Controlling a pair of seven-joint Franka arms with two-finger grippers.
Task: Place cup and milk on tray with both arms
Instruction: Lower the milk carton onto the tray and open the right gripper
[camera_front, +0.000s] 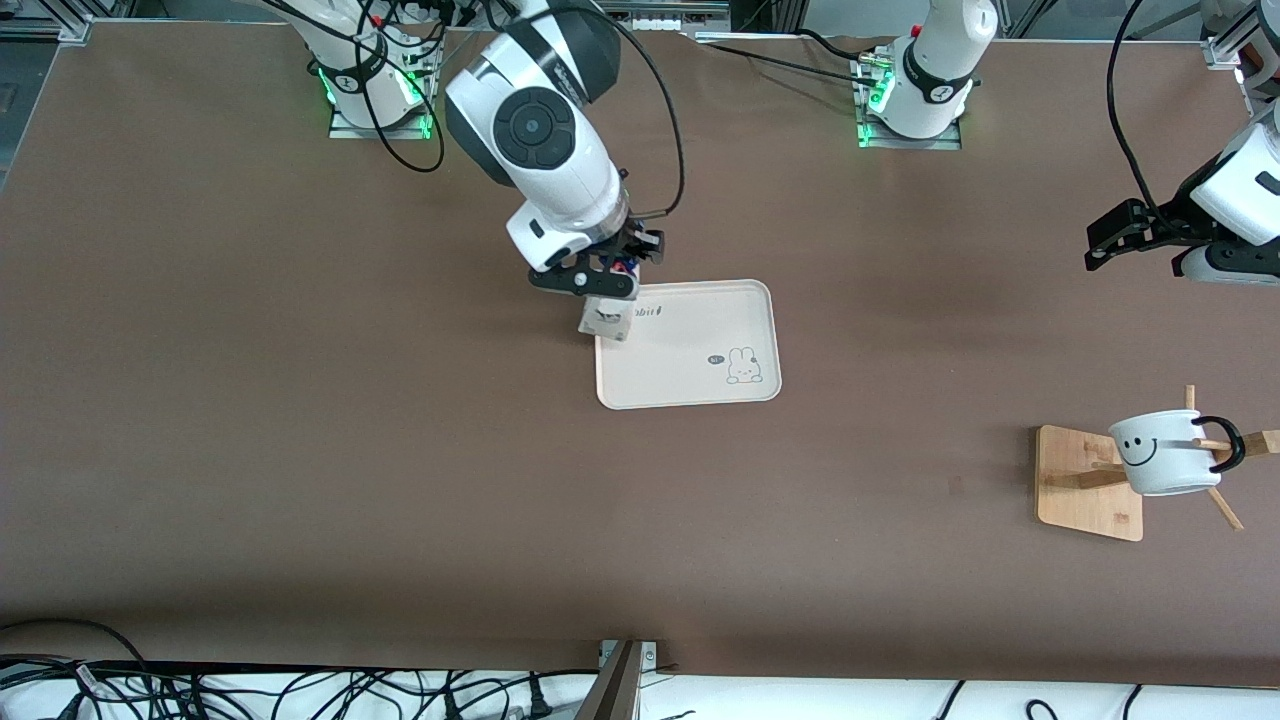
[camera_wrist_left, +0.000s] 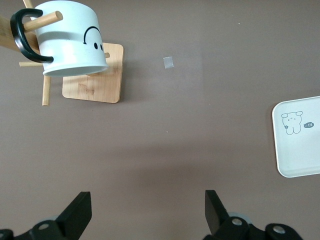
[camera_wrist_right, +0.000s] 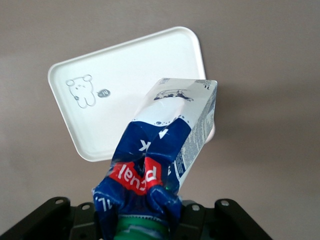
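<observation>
My right gripper (camera_front: 598, 278) is shut on the milk (camera_front: 605, 318), a blue and red carton with a white lower part. It holds the milk tilted over the tray's (camera_front: 700, 390) edge toward the right arm's end. In the right wrist view the milk (camera_wrist_right: 165, 145) hangs over the tray (camera_wrist_right: 120, 90), and its green cap sits in my gripper (camera_wrist_right: 142, 227). The cup (camera_front: 1165, 455) hangs by its black handle on a wooden rack peg. My left gripper (camera_front: 1105, 240) is open and empty over bare table; the left wrist view (camera_wrist_left: 147, 212) shows the cup (camera_wrist_left: 70, 45) ahead of it.
The wooden rack base (camera_front: 1085, 485) stands near the left arm's end, with pegs sticking out past the cup. A small pale mark (camera_wrist_left: 168, 62) lies on the brown table between the rack and the tray (camera_wrist_left: 300, 145). Cables run along the table edge nearest the front camera.
</observation>
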